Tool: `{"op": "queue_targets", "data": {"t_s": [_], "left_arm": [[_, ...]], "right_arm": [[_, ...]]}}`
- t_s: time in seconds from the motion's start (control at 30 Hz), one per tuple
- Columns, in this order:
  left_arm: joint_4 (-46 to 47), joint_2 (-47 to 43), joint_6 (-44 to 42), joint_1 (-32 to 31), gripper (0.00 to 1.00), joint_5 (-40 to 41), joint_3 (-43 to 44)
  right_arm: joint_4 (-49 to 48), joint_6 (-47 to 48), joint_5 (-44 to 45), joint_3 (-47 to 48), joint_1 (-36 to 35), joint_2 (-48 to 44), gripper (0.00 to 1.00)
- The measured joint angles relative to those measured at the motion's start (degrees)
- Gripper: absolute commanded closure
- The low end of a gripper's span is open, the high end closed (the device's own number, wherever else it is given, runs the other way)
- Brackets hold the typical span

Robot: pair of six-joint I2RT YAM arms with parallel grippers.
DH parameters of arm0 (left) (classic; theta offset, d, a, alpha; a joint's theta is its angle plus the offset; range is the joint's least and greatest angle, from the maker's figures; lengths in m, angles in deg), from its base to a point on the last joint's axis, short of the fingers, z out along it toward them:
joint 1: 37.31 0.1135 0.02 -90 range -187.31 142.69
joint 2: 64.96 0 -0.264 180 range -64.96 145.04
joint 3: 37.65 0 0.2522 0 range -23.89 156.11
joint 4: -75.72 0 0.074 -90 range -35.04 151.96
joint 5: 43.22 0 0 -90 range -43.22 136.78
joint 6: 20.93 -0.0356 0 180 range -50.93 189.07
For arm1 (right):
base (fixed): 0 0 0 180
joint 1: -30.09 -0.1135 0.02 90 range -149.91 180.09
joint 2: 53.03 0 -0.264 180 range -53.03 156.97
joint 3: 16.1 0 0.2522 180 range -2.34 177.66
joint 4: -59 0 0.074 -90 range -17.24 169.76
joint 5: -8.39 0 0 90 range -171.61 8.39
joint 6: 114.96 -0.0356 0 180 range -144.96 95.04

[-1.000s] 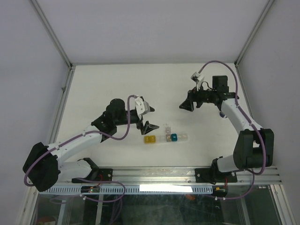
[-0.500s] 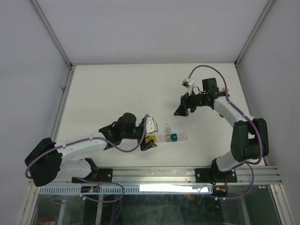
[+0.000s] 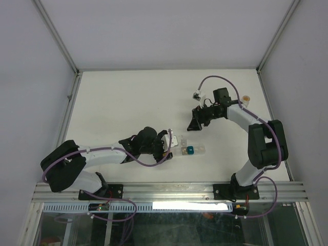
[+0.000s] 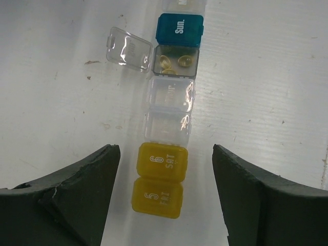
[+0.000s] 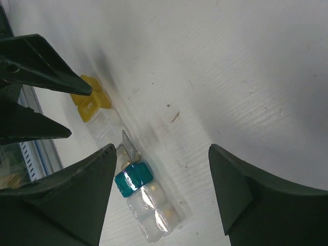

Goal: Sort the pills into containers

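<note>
The containers point(image 4: 169, 102) are lined up down the middle of the left wrist frame on the white surface point(image 4: 266, 77), with pills point(image 4: 184, 60) seen in the open grey cell point(image 4: 192, 70) near the top. The left pincer point(image 4: 165, 151) is spread wide either side of the yellow cells point(image 4: 160, 174) and touches neither. The right pincer point(image 5: 162, 148) is shown open and empty.

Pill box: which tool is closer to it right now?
Left. The left tool sits right over the yellow end of the pill box; the right tool hangs clear of it, farther back.
</note>
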Motion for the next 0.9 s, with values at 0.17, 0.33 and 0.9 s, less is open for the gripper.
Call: {"op": "queue_targets", "data": {"t_s": [0.17, 0.33, 0.9], "left_arm": [[1.1, 2.1, -1.3, 0.0, 0.27, 0.6, -0.3], [2.0, 2.4, -3.3, -0.4, 0.31, 0.5, -1.0], [3.6, 6.8, -4.5, -0.4, 0.48, -0.8, -1.0]], "right_arm": [[0.4, 0.0, 0.1, 0.5, -0.5, 0.7, 0.26], [0.6, 0.0, 0.6, 0.8, -0.8, 0.9, 0.3], [2.6, -0.1, 3.3, 2.7, -1.2, 4.2, 0.39]]}}
